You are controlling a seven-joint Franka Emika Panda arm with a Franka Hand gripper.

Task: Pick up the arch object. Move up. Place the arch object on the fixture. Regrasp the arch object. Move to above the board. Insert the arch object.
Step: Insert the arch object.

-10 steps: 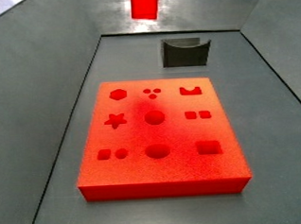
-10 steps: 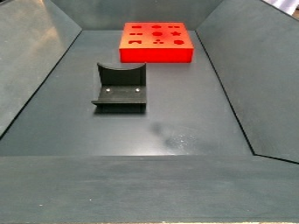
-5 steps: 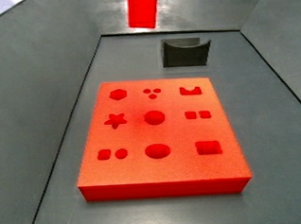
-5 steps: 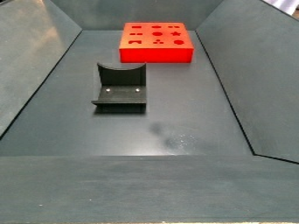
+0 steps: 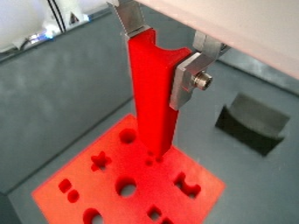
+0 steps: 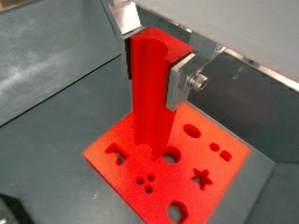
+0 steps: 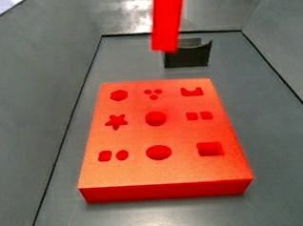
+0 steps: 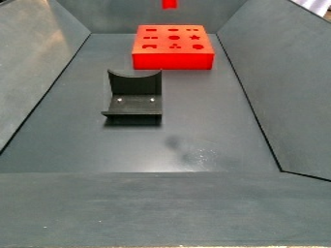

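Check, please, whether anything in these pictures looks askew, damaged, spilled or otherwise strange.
Nothing stands out. The gripper holds the long red arch object upright above the flat orange-red board, which lies square on the floor with its holes unbroken. The dark fixture stands empty, apart from the board. No spill or damage shows.

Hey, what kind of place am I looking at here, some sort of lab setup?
Likely a robot test cell for peg insertion. A bare grey walled floor holds only the board of shaped holes and the dark fixture. The gripper holds the arch object upright above the board.
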